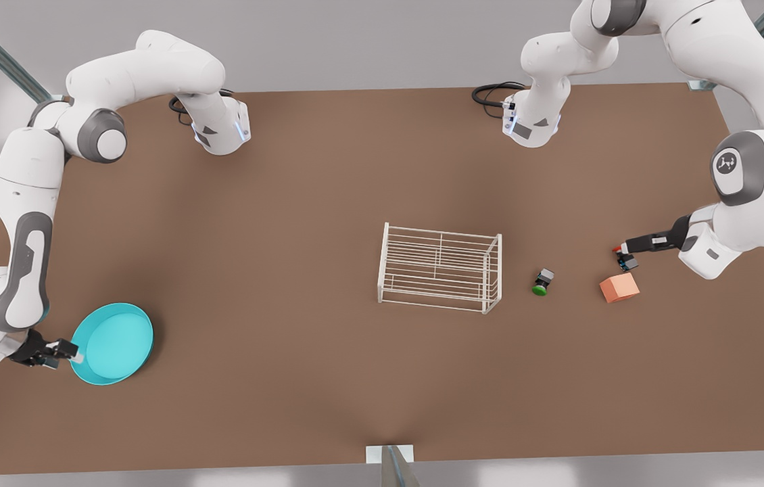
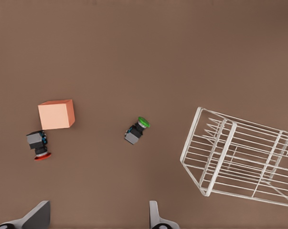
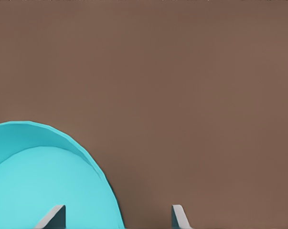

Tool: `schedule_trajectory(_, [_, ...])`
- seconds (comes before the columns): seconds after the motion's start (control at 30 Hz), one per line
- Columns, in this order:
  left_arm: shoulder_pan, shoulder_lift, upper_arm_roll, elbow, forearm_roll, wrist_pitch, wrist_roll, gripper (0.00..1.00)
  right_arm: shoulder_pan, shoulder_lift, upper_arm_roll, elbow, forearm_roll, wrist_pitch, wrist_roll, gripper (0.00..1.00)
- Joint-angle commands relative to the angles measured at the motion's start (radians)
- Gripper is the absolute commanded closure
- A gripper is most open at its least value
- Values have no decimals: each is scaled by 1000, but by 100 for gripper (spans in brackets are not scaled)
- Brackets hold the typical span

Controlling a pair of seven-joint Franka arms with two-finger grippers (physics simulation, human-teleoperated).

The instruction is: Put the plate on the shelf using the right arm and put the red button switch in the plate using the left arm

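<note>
Turquoise and shallow, the plate (image 1: 111, 343) sits on the brown table (image 1: 287, 270) at the front view's lower left, with the right gripper (image 1: 75, 353) right at its rim. From the right wrist view, the two fingers (image 3: 52, 217) are spread wide, one over the dish's inner floor and the other outside the rim over bare table, so the raised edge of the plate (image 3: 43, 176) runs between them. Whether either finger touches the rim cannot be told.

Over at the front view's right, the left gripper (image 1: 620, 250) hangs high above the table, still short of the red button switch (image 1: 627, 261). In the left wrist view its fingers (image 2: 38, 215) stand wide apart, and the red button switch (image 2: 37, 144) lies on its side on the table beyond one fingertip, off to that finger's side rather than centred in the gap. An orange cube (image 2: 56, 114) sits just beside the switch, a little farther from the gripper. Farther out lies a second switch with a green cap (image 2: 137, 130), also tipped over, between the cube and the shelf (image 2: 239, 157).

That white wire shelf (image 1: 440, 266) stands upright mid-table, well apart from the right gripper and the plate, and nearer the left gripper's side.
</note>
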Motion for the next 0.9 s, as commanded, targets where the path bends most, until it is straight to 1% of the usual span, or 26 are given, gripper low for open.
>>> schedule_trajectory(0.0, [0, -1, 0, 0, 3, 2, -7, 0, -2, 2, 2, 0, 9, 38, -44, 18])
schedule_trajectory(0.27, [0, 3, 1, 1, 3, 2, -7, 0, 10, 1, 10, -15, 45, 24, -38, 19])
schedule_trajectory(0.33, [0, 3, 1, 0, 1, 2, -7, 0, 10, 1, 10, -17, 42, -15, -40, 19])
schedule_trajectory(0.4, [1, 3, 1, 0, 3, 2, -5, 0, 10, 1, 8, -17, 35, -40, -38, 22])
schedule_trajectory(0.5, [1, 3, 1, 1, 3, 2, -7, 0, 2, -4, -12, -17, 32, -109, -49, 22])
schedule_trajectory(0.63, [3, 3, 1, 0, 3, 2, -5, 0, 4, -2, -35, -18, 31, -143, -46, 22])
schedule_trajectory(0.7, [3, 3, 3, 0, 3, 2, -5, 0, 7, -1, -35, -18, 35, -143, -41, 30])
schedule_trajectory(0.87, [3, 3, 3, 1, 3, 2, -5, 0, 9, -1, -35, -18, 34, -144, -41, 35])
